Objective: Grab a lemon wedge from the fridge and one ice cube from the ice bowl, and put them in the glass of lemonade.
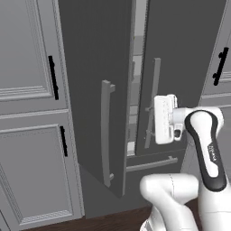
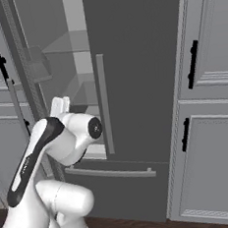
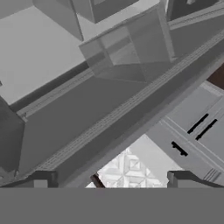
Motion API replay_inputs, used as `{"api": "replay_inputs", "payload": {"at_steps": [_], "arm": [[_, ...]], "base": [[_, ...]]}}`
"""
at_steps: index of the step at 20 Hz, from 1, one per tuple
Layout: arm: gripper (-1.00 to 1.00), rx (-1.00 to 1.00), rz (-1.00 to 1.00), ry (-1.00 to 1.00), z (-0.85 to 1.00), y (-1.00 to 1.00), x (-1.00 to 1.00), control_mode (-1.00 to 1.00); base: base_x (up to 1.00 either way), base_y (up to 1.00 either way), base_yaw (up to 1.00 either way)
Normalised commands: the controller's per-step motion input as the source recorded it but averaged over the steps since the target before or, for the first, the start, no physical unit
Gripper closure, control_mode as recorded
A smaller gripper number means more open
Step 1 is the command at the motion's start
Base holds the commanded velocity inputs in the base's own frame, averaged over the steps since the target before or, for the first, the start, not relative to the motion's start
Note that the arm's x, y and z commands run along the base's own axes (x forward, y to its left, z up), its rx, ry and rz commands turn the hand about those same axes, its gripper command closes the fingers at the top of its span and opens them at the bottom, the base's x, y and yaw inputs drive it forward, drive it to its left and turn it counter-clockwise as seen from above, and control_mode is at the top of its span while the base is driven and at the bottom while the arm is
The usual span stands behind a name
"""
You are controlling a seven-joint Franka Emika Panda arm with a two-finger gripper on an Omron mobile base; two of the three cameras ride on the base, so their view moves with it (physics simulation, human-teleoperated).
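The fridge (image 1: 103,90) is seen with its left door swung partly open and the gripper (image 3: 111,179) held at the gap, jaws spread wide and empty — the lemon wedge cannot be made out, so reaching inside is judged next.

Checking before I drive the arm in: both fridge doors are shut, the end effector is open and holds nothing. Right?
Not quite. The fridge has its left door swung open, and the right base view shows pale shelves inside; the right door is shut. The rest stands: the end effector is open and holds nothing.
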Motion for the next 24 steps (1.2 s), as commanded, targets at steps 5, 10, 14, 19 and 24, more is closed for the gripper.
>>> {"api": "replay_inputs", "payload": {"at_steps": [5, 10, 14, 19, 24], "arm": [[-1.0, 0.09, 0.1, 0.0, -0.03, 0.0, 0.81, -1.0], [-1.0, 0.08, 0.08, 0.0, -0.17, 0.16, 0.76, -1.0], [-1.0, 0.07, 0.06, 0.02, -0.29, 0.55, 0.71, -1.0], [-1.0, 0.02, 0.1, 0.02, -0.25, 0.84, 0.27, -1.0], [-1.0, -0.01, 0.23, -0.05, -0.18, 1.0, -0.9, -1.0]], "base": [[0.0, 0.0, 0.0], [0.0, 0.0, 0.0], [0.0, 0.0, 0.0], [0.0, 0.0, 0.0], [0.0, 0.0, 0.0]]}}
